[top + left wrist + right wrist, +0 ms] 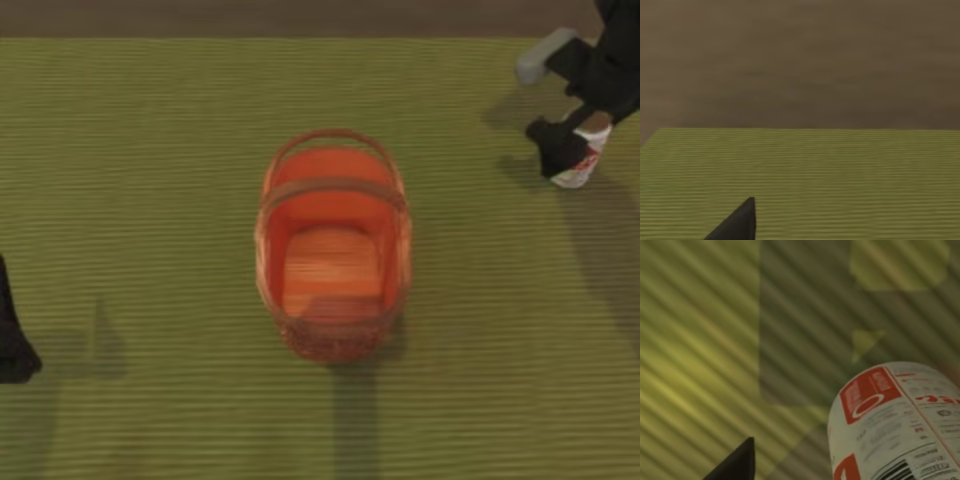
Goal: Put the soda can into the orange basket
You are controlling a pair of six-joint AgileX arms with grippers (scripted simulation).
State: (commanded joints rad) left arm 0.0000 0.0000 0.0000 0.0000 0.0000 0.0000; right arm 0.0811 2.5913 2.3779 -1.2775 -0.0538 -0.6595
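The orange basket point(333, 245) stands in the middle of the table, handles arched over it, nothing inside. The soda can point(586, 160), white with red print, is at the far right of the table, well away from the basket. My right gripper point(563, 148) is right at the can, partly covering it from above. In the right wrist view the can point(895, 425) fills the near corner, and a strip of mat shows between it and the one dark finger point(742, 460) in sight. The other finger is hidden. My left gripper point(12, 355) is parked at the left edge.
A green ribbed mat point(150, 200) covers the table, with a brown strip point(300, 15) beyond its far edge. The right arm's grey link point(545, 55) reaches in from the far right corner. The left wrist view holds only the mat, the brown beyond it and one finger point(740, 222).
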